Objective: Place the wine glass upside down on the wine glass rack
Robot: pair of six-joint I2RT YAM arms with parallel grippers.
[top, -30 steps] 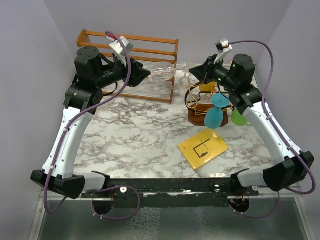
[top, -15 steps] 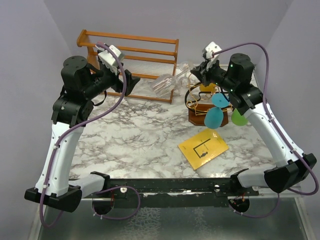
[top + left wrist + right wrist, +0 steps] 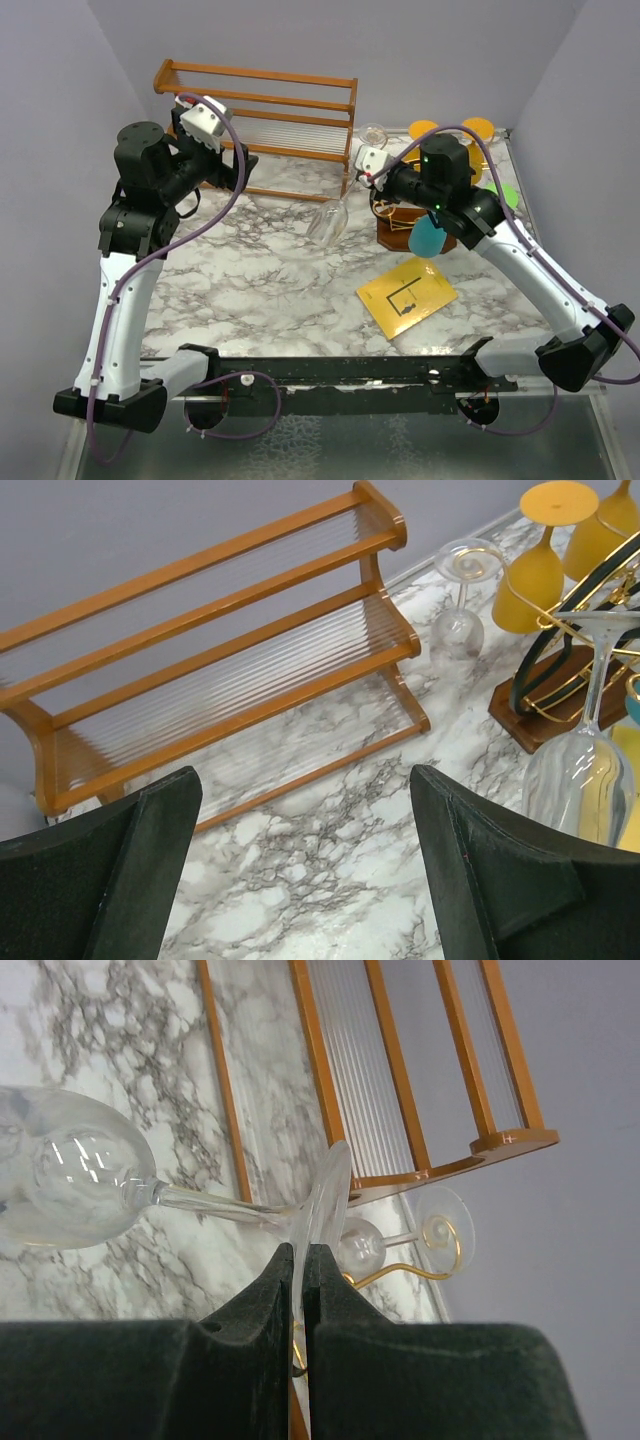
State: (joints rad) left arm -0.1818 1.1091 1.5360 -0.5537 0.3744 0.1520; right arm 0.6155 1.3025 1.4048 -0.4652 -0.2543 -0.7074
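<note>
While the left gripper gapes empty, the right gripper pinches a clear wine glass by its foot beside a gold wire rack.

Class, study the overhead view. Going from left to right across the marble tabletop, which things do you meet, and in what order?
In order: left arm's black fingers, spread open → clear wine glass, bowl hanging down → gold wire wine glass rack on its dark wooden base → green rounded glass.
</note>
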